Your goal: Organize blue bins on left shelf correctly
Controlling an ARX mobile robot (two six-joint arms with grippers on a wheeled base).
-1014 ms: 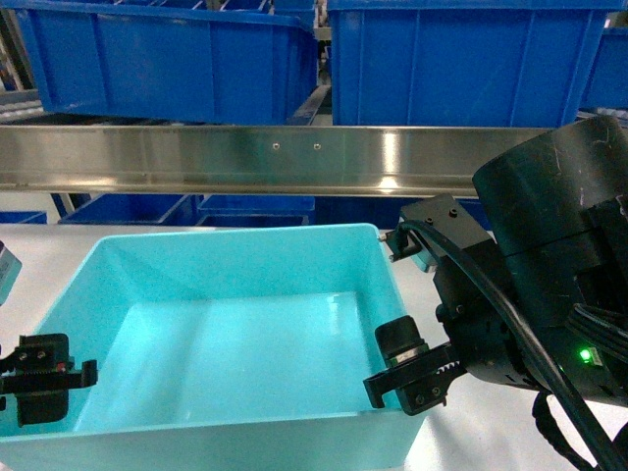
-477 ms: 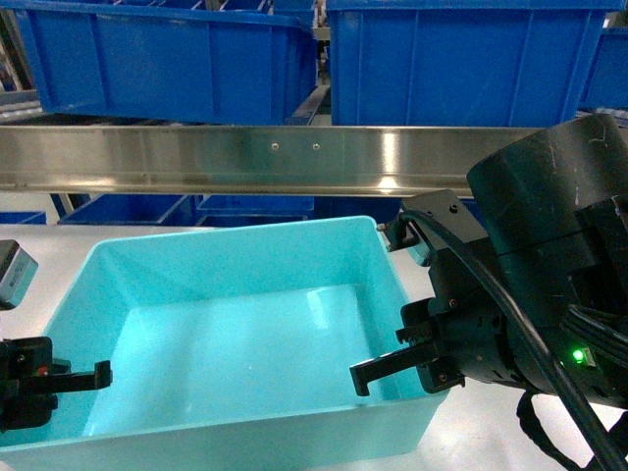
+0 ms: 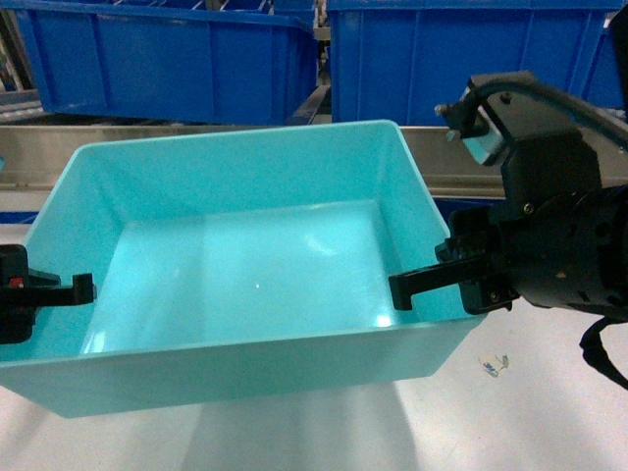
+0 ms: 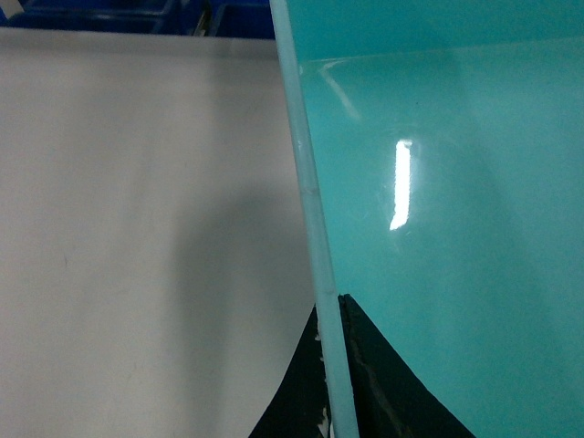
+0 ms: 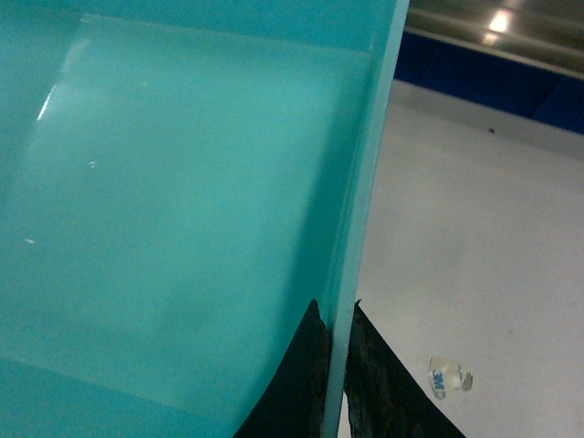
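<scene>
The light turquoise bin (image 3: 245, 265) hangs above the white table, empty, with its far wall raised in front of the left shelf's steel front beam (image 3: 461, 162). My left gripper (image 3: 59, 292) is shut on the bin's left wall. In the left wrist view the thin rim (image 4: 315, 228) runs straight between the two black fingers of the left gripper (image 4: 330, 365). My right gripper (image 3: 422, 283) is shut on the right wall. The right wrist view shows that wall (image 5: 365, 182) pinched between the dark pads of the right gripper (image 5: 336, 365).
Two royal-blue bins (image 3: 167, 59) (image 3: 461, 59) stand on the shelf tier behind the beam. The white table (image 3: 530, 412) lies below, with a small scrap of clear tape (image 3: 493, 364) (image 5: 447, 376) under my right arm.
Both grippers have risen with the turquoise bin. It has left the table, and its far wall now covers the middle of the steel beam.
</scene>
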